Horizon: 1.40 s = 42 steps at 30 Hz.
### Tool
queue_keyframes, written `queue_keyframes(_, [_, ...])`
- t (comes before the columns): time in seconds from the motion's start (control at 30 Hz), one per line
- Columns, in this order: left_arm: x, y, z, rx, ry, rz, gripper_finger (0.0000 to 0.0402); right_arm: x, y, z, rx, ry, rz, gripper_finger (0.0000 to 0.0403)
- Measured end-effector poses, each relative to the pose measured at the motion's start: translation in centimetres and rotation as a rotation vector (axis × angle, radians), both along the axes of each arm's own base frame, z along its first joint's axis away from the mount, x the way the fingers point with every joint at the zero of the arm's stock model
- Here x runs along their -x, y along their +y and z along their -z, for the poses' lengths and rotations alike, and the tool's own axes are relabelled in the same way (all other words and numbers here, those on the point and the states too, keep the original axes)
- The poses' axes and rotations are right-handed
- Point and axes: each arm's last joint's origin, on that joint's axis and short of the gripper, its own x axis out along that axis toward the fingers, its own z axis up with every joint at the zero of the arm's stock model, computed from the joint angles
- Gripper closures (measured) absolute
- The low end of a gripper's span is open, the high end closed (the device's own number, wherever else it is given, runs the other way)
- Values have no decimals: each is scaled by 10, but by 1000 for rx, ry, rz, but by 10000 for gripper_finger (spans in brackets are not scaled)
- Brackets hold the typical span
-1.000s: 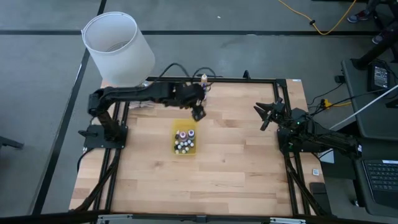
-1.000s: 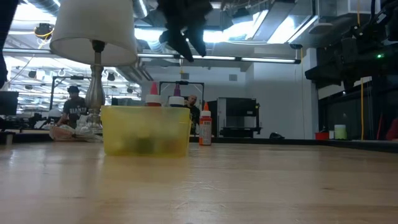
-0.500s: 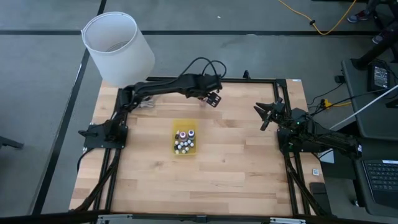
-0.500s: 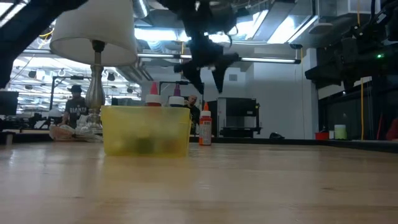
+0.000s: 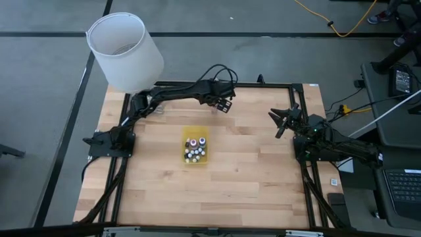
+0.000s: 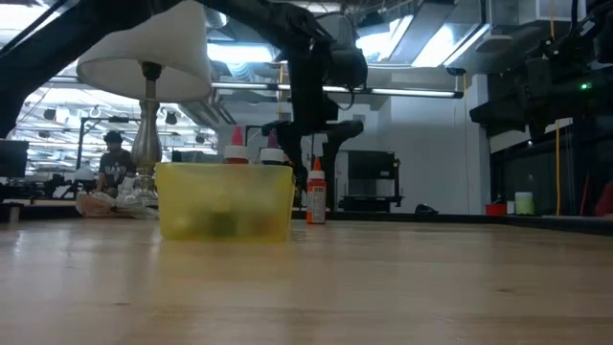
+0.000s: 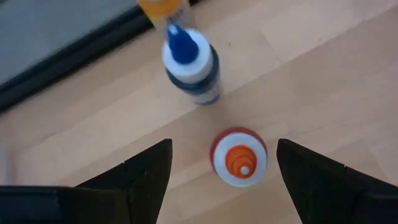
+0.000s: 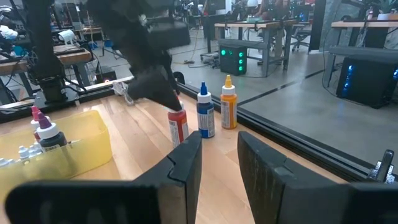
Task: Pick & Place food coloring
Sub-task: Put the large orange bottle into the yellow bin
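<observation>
So the left tool [image 7: 224,163] hangs spread wide right over the small upright red bottle with the white-and-orange cap [image 7: 239,157], blue-capped one [image 7: 189,67] just beyond it. Both stand well behind the yellow translucent tray [image 5: 195,147] on the tabletop [image 5: 250,171]. Straight drop should do it. Right tool [image 5: 281,122], pressed nearly together, is farther off.

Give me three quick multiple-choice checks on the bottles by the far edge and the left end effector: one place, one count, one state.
1. Where is the left end effector?
A. Over the red bottle
B. Inside the yellow tray
C. Beside the lampshade

2. How many bottles stand in the row by the far edge?
A. One
B. Three
C. Six

3. The left end effector is:
A. Open, empty
B. Shut on a bottle
C. Shut, empty

A: the left wrist view looks down on the cap. B: the right wrist view shows red, blue and orange. A: the fingers straddle the bottle, apart from it.
</observation>
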Motion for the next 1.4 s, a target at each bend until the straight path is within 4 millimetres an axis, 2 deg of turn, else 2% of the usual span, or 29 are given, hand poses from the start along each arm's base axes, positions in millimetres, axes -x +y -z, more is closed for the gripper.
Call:
queue_keyframes(0.13, [-2,3,7,43,-3,8,121,0,0,0,0,0,0,297])
queue_keyframes(0.33, [-3,4,6,18,-5,40,122,0,0,0,0,0,0,297])
queue_keyframes(0.47, [-3,6,7,63,-20,62,136,0,0,0,0,-1,0,297])
queue_keyframes(0.77, [-3,5,8,72,-12,57,190,0,0,0,0,0,0,297])
queue_keyframes(1.17, [-5,-1,8,58,-4,67,283,0,0,0,0,-1,0,297])
queue_keyframes(1.3, [-6,-9,6,68,-1,86,285,0,0,0,0,0,0,297])
queue_keyframes(1.4, [-5,-16,-1,70,0,122,272,0,0,0,0,0,0,297])
